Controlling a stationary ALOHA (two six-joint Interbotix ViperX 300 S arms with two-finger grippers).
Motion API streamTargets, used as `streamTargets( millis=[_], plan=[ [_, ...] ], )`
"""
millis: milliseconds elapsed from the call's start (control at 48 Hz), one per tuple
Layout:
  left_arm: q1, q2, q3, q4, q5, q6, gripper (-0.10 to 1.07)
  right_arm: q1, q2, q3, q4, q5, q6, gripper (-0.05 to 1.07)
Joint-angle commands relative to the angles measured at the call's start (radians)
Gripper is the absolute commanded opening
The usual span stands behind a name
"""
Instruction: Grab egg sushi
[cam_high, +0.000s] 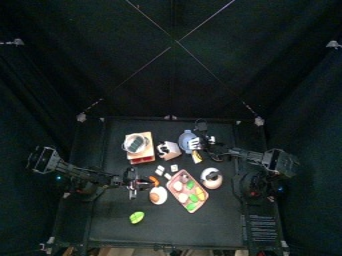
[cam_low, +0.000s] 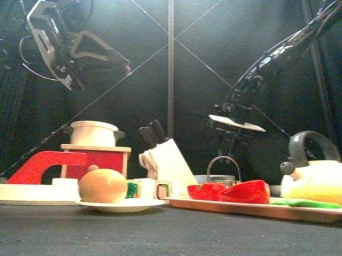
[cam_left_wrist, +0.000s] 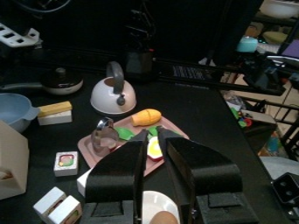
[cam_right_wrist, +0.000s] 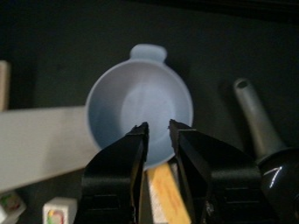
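The egg sushi (cam_left_wrist: 52, 111), a yellow slab on white rice, lies next to the pale blue bowl (cam_left_wrist: 14, 109). In the right wrist view a strip of its yellow (cam_right_wrist: 163, 189) shows between the jaws' bases. My right gripper (cam_right_wrist: 159, 131) hangs over the blue bowl (cam_right_wrist: 135, 92), jaws part open and empty. It shows above the bowl (cam_low: 222, 167) in the front view (cam_low: 238, 122) and in the top view (cam_high: 191, 144). My left gripper (cam_left_wrist: 152, 150) is open and empty, above the plate with the orange ball (cam_left_wrist: 163, 215), raised at the left (cam_low: 64, 72).
A white kettle (cam_left_wrist: 114, 94) and a pink tray (cam_left_wrist: 177, 133) with a carrot (cam_left_wrist: 146, 116) lie in front of the bowl. A white knife block (cam_low: 171, 160) and a red toy stove (cam_low: 60, 162) stand at the left. Other sushi pieces (cam_left_wrist: 66, 161) lie near the plate (cam_low: 118, 204).
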Motion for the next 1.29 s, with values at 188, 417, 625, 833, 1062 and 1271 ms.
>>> streamTargets(
  millis=[188,417,625,833,1062,1271],
  plan=[
    [0.000,-0.003,-0.011,0.002,-0.005,0.002,0.62,0.150,-0.106,0.038,0.078,0.100,-0.058,0.70],
    [0.000,-0.003,-0.011,0.002,-0.005,0.002,0.62,0.166,-0.084,0.097,0.089,0.094,-0.074,0.86],
    [0.000,-0.005,-0.011,0.002,-0.005,0.002,0.62,0.158,-0.029,0.107,0.083,0.055,-0.077,1.01],
    [0.000,-0.003,-0.011,0.002,-0.005,0.002,0.62,0.153,0.048,0.100,0.081,0.037,-0.114,1.01],
    [0.000,-0.003,-0.009,0.002,-0.005,0.002,0.61,0.130,0.086,0.110,0.066,0.038,-0.124,1.01],
    [-0.002,-0.003,-0.009,0.002,-0.005,0.002,0.61,0.106,0.106,0.123,0.064,0.011,-0.124,1.01]
  ],
)
